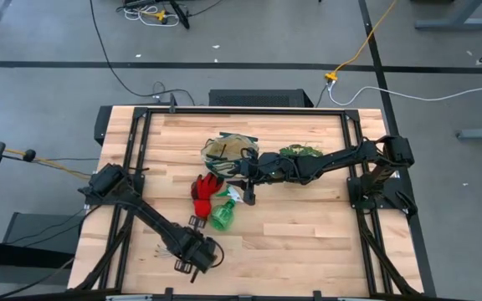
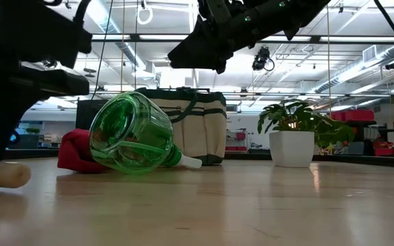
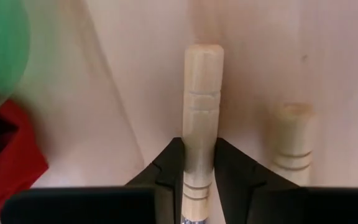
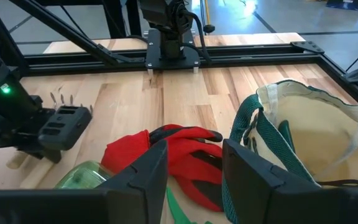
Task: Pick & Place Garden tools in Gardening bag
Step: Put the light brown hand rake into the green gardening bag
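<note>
My left gripper (image 1: 197,255) is near the table's front edge, shut on a wooden-handled rake (image 3: 201,93). The second rake's handle (image 3: 291,143) lies beside it on the table. My right gripper (image 4: 194,149) is open and empty, above the red gloves (image 4: 179,149) and next to the cream bag with green trim (image 4: 309,143). The bag stands upright and open at the table's middle (image 1: 228,150). The green spray bottle (image 1: 223,215) lies on its side by the gloves (image 1: 206,188). I cannot make out the pruning shears. My left gripper pinches the rake's wooden handle (image 3: 199,177) between its two fingers (image 3: 166,171), toward the metal end and away from the handle's free end (image 3: 202,53). The fingers lie across the handle, one on each side. Whether the rake is lifted off the table I cannot tell.
A leafy potted plant (image 1: 301,152) in a white pot (image 2: 293,147) stands right of the bag, under my right arm. A black frame runs around the wooden tabletop (image 1: 308,242). Bare wood lies at the front right.
</note>
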`<state>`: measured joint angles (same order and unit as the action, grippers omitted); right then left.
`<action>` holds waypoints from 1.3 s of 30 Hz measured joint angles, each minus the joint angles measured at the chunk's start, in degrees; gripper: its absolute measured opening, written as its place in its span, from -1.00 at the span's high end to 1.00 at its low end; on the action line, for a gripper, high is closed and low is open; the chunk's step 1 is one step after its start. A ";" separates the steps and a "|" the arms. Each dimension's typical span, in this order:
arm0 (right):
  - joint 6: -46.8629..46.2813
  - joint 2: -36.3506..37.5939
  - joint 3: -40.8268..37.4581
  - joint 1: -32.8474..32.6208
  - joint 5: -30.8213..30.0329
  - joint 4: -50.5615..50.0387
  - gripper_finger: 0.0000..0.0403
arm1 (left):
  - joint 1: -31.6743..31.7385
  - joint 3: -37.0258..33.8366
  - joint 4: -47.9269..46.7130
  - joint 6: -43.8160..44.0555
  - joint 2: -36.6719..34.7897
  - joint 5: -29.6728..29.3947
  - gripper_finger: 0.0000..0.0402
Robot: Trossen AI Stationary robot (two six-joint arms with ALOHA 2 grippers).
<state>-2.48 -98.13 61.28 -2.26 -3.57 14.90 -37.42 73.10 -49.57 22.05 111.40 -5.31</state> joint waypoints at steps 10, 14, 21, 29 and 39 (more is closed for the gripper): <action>-0.02 0.00 0.00 0.00 0.00 0.00 0.23 | 1.07 0.00 -4.31 1.79 -1.04 -1.45 0.65; -0.01 0.00 0.00 0.00 0.00 -0.13 0.23 | 0.98 0.00 -6.12 4.00 -4.28 -3.20 0.65; -0.08 0.00 0.00 0.00 0.00 -1.26 0.23 | 0.28 0.07 -11.68 8.05 -14.55 -10.63 0.65; -1.16 0.00 0.00 -0.07 0.17 -2.55 0.23 | 0.41 0.07 -14.79 8.53 -27.21 -19.75 0.65; -1.33 0.46 0.00 -0.09 0.19 -3.18 0.23 | 3.92 0.07 -13.71 3.16 -38.38 -34.17 0.65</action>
<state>-3.81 -97.67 61.28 -2.35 -3.39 11.71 -33.51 73.17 -63.28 25.21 73.02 -39.49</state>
